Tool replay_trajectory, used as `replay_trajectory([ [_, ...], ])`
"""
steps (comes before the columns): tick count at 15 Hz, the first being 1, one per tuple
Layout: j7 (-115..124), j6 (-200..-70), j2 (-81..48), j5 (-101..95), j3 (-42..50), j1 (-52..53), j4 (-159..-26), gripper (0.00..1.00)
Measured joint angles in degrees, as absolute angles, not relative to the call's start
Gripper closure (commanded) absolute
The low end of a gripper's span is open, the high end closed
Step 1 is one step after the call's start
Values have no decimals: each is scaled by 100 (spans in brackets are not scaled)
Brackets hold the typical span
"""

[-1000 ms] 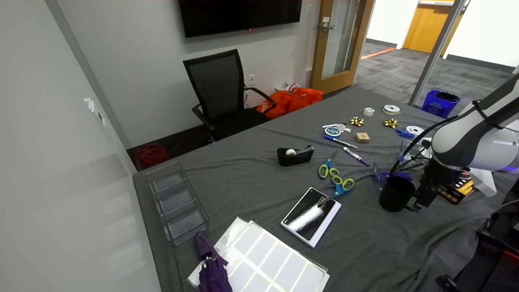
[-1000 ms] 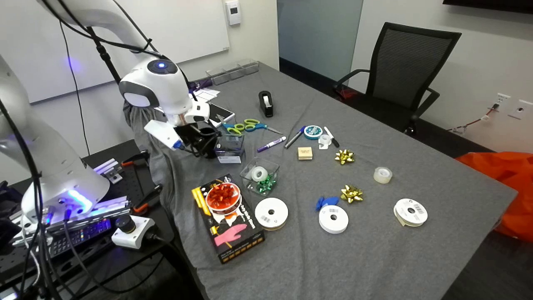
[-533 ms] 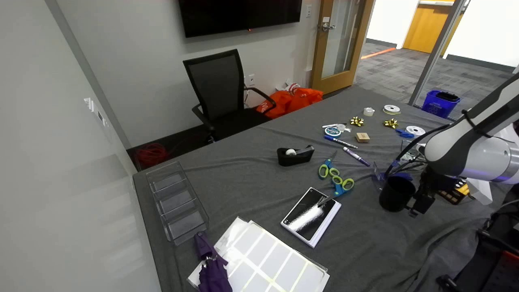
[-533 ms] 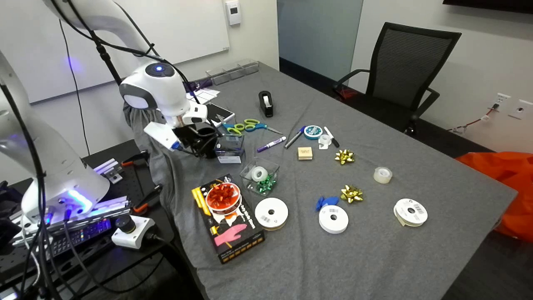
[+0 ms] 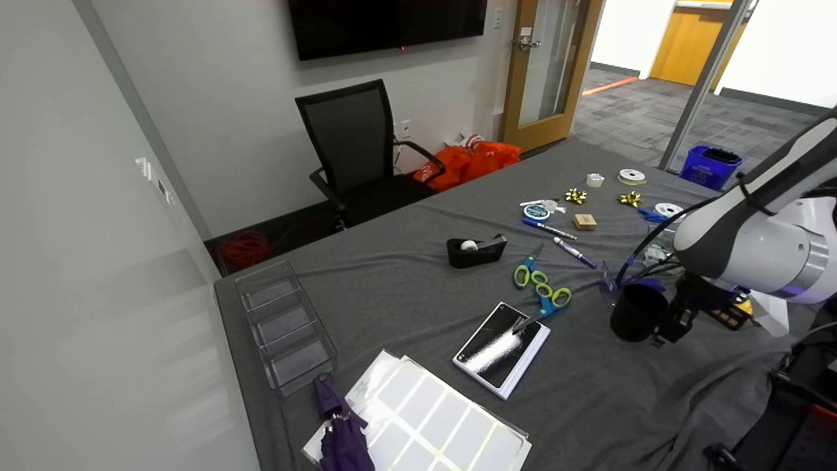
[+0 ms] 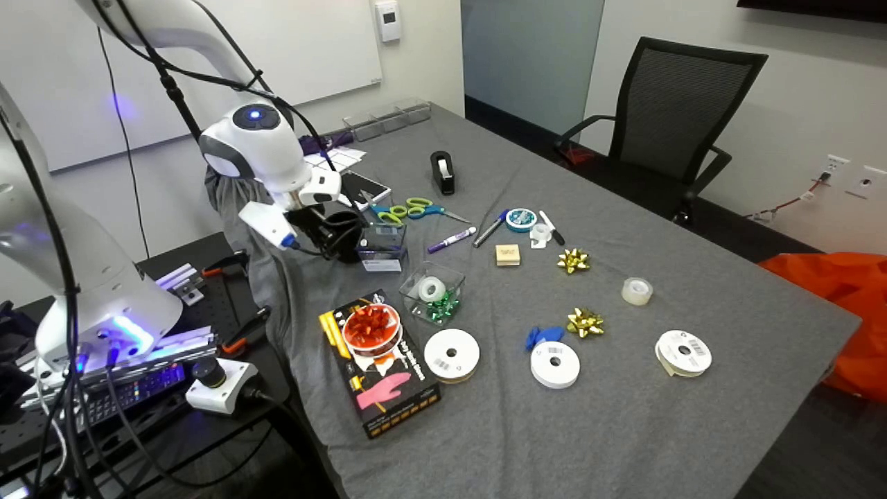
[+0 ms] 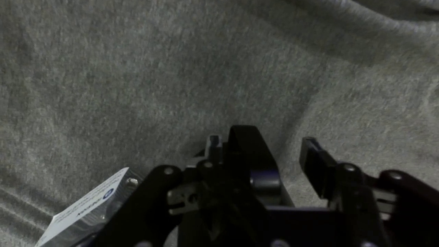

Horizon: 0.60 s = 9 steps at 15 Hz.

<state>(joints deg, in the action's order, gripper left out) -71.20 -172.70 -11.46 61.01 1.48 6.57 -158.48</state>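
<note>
A black mug [image 5: 631, 317] stands upright on the grey cloth, and it also shows in an exterior view [image 6: 339, 242], partly behind cables. My gripper [image 7: 262, 142] is open at the mug's side. In the wrist view the mug's dark curved handle [image 7: 252, 147] stands between the two fingers. The left finger [image 7: 215, 149] is close against the handle; whether it touches cannot be told. The right finger [image 7: 315, 161] stands apart, with a gap of cloth between. A transparent box with a white label [image 7: 89, 202] sits beside the mug, also in an exterior view [image 6: 382, 263].
Two pairs of green-blue scissors [image 5: 546, 306] and a black-and-white boxed item [image 5: 484, 356] lie near the mug. A black box with a red bow [image 6: 398, 398], a transparent bin [image 6: 433, 291], ribbon spools [image 6: 452, 350] and markers [image 6: 452, 240] lie about. A tape dispenser [image 6: 443, 173] stands farther off.
The arm has shifted and tilted slightly, and the gripper has moved a little closer in at the mug's handle side. The mug shows at most a very slight shift. Other things have not moved.
</note>
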Motion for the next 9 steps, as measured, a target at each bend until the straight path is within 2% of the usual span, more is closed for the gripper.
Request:
replay_trajectory([
  [4,-7421,-17320,-1151,6478,139,639,-15840,97],
  [9,-7461,-17368,-1194,6588,139,635,-15821,96],
])
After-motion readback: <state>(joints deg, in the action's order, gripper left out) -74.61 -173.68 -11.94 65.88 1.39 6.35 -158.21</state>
